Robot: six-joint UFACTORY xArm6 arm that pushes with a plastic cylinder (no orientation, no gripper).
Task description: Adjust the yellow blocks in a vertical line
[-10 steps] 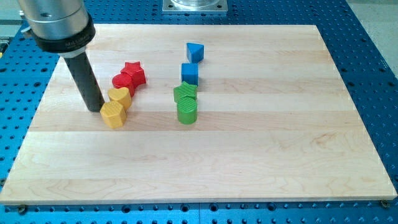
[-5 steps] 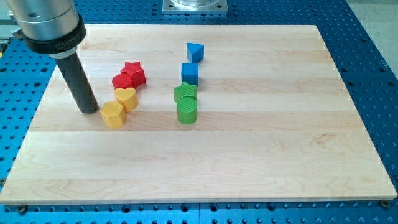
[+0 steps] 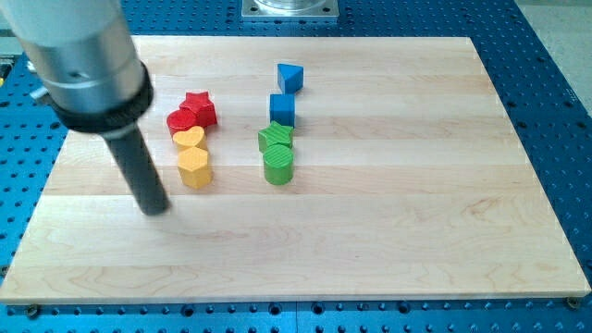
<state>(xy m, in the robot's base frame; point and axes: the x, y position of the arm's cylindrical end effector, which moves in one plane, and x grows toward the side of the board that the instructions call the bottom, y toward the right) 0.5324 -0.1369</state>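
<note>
The grey metal arm housing (image 3: 88, 60) was motion-blurred and cut off by the view's top and left edges. Two red blocks (image 3: 191, 113) overlapped, so the shape of the nearer one was unclear. The green star-shaped block (image 3: 276, 137) was partly hidden behind the green cylinder (image 3: 278, 165). The grey metal base plate (image 3: 289, 8) was cropped at the view's top.
</note>
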